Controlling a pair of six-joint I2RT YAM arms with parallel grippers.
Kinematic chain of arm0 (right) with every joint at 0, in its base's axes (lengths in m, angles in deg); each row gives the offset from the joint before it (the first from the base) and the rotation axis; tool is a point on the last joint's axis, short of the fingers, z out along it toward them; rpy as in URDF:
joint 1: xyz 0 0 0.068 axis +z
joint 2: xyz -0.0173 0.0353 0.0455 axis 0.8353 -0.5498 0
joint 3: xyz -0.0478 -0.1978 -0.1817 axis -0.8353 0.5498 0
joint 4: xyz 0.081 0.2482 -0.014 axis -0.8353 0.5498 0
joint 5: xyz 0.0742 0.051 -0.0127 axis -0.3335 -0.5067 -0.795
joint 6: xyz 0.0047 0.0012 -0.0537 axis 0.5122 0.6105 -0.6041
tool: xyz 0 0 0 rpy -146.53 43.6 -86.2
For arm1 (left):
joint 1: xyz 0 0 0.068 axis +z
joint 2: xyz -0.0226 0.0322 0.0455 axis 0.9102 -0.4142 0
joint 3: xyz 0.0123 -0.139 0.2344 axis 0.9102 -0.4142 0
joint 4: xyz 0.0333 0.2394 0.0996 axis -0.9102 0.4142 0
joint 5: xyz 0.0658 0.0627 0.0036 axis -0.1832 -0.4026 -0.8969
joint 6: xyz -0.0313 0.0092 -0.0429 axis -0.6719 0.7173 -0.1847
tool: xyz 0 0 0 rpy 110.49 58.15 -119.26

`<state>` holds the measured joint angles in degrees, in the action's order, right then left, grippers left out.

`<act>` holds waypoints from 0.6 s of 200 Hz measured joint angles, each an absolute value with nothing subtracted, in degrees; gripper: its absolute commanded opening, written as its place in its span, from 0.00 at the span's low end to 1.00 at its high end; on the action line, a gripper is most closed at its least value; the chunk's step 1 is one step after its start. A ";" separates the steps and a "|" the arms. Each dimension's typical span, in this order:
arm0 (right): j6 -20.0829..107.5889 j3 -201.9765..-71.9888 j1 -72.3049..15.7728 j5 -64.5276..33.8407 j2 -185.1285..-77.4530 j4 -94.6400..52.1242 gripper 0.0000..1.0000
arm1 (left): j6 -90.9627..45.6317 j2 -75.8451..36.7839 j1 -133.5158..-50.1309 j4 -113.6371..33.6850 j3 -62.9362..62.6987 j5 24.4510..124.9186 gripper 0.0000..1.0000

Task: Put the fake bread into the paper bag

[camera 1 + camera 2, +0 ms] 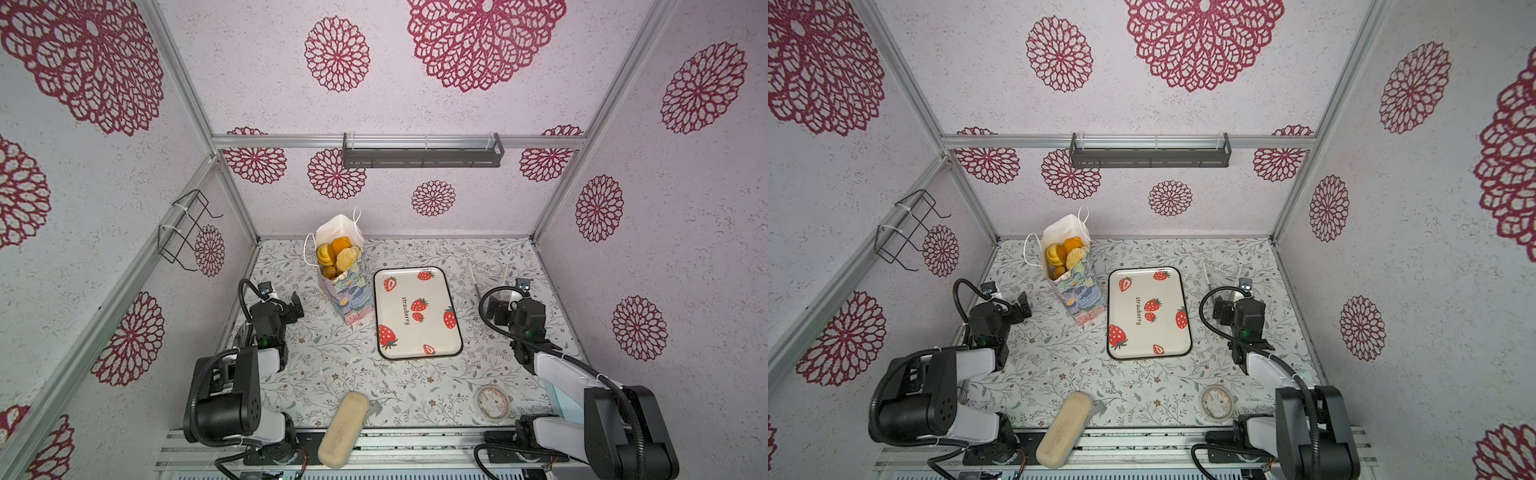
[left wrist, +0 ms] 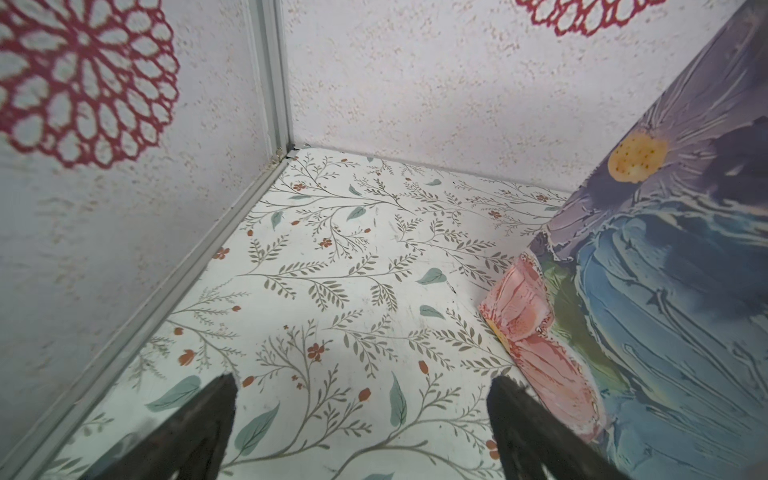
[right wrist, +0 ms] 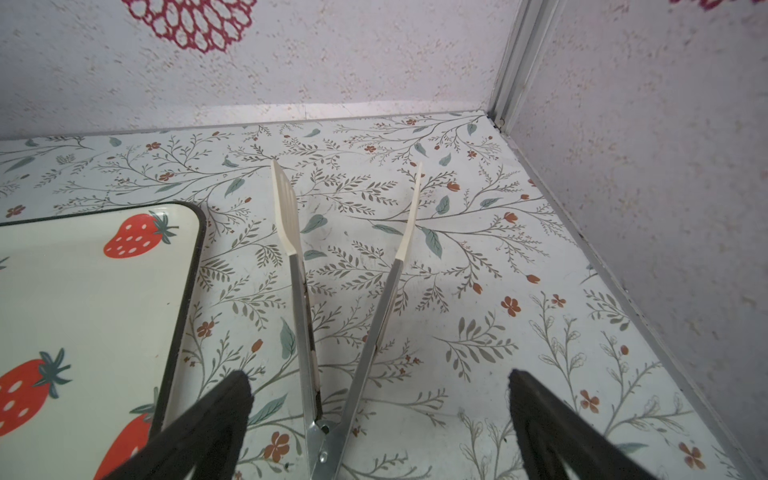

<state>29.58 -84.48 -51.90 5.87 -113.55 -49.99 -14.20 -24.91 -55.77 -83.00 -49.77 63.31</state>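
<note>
My top views share the whole surface (image 1: 332, 361), seen from above; wrist views sit low and close, facing rearward.

Here's the paper bag (image 1: 353, 297) (image 1: 1086, 295), standing upright on the desk (image 1: 332, 374), left of centre and towards the back wall; mouth wide open, white inside, white cord handles flopping outward at the rim. The outside carries painted blue and purple flowers, with a pink one at the bottom corner, sharp in the left wrist view (image 2: 665, 291); the base sits flat on the desk. And it's loaded: the fake bread (image 1: 336, 255) (image 1: 1065, 253) is piled up close to the rim in both top views; a glossy orange bun at the back, a ridged yellow pastry on the left, a pale crackle-topped round in front, a small golden piece tucked lower down.
</note>
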 measured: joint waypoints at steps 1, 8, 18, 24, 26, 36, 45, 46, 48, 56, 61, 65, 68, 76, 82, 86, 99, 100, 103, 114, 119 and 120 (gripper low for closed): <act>29.54 -84.42 -51.90 5.91 -113.55 -50.12 0.99 | -14.18 -25.02 -55.75 -83.04 -49.77 63.31 0.97; 29.04 -83.89 -51.94 6.28 -113.64 -51.22 0.99 | -14.16 -25.64 -55.58 -82.67 -49.75 64.19 0.97; 28.51 -83.28 -52.16 6.68 -113.97 -52.94 0.99 | -14.11 -25.79 -55.42 -82.10 -49.70 65.59 0.97; 28.12 -82.95 -52.38 6.87 -114.40 -54.10 0.99 | -14.07 -25.81 -55.36 -82.19 -49.55 66.22 0.97; 28.05 -82.89 -52.44 6.92 -114.51 -54.34 0.99 | -14.07 -25.81 -55.36 -82.26 -49.46 66.31 0.97; 27.51 -82.45 -52.90 7.03 -115.58 -56.31 0.99 | -14.03 -25.79 -55.36 -82.32 -49.07 67.07 0.98; 27.00 -82.14 -53.45 7.00 -116.83 -57.99 0.99 | -14.00 -25.79 -55.36 -82.32 -48.66 67.64 0.97; 26.94 -82.10 -53.53 6.98 -117.03 -58.30 0.99 | -14.00 -25.79 -55.36 -82.34 -48.61 67.64 0.97; 26.94 -82.04 -53.62 7.00 -117.22 -58.56 0.99 | -14.00 -25.79 -55.36 -82.37 -48.57 67.77 0.97; 26.94 -81.88 -54.28 6.79 -118.47 -59.74 0.99 | -14.00 -25.79 -55.36 -82.58 -48.46 68.08 0.97; 26.98 -81.82 -54.74 6.39 -119.15 -60.37 0.99 | -14.00 -25.79 -55.36 -82.61 -48.44 68.17 0.97; 27.05 -81.73 -55.20 6.13 -119.87 -61.12 0.99 | -14.00 -25.79 -55.34 -82.58 -48.44 68.25 0.97; 27.09 -81.66 -55.52 5.87 -120.31 -61.66 0.99 | -14.00 -25.79 -55.34 -82.58 -48.44 68.30 0.97; 27.11 -81.49 -56.31 5.01 -121.55 -63.06 0.98 | -14.00 -25.79 -55.36 -82.56 -48.44 68.47 0.97; 27.11 -81.34 -56.70 4.58 -122.36 -63.96 0.98 | -14.00 -25.79 -55.36 -82.56 -48.44 68.56 0.97; 27.11 -81.16 -56.94 4.23 -122.91 -64.66 0.98 | -14.00 -25.79 -55.36 -82.56 -48.42 68.62 0.97; 27.14 -80.46 -57.27 3.09 -123.91 -66.62 0.98 | -14.00 -25.79 -55.36 -82.56 -48.44 68.73 0.97; 27.14 -80.42 -57.27 3.03 -123.96 -66.71 0.98 | -14.00 -25.79 -55.36 -82.56 -48.44 68.73 0.97; 27.11 -80.29 -57.27 2.81 -124.07 -67.06 0.98 | -14.00 -25.79 -55.36 -82.56 -48.44 68.73 0.97; 27.09 -79.85 -57.25 1.78 -124.39 -68.44 0.97 | -14.00 -25.79 -55.36 -82.56 -48.44 68.73 0.97; 27.07 -79.70 -57.25 1.30 -124.46 -69.12 0.96 | -14.00 -25.79 -55.36 -82.56 -48.44 68.73 0.97; 27.09 -79.67 -57.25 1.26 -124.48 -69.18 0.96 | -14.00 -25.79 -55.36 -82.56 -48.44 68.73 0.97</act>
<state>27.09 -79.67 -57.25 1.26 -124.48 -69.18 -14.00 -25.79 -55.36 -82.56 -48.44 68.73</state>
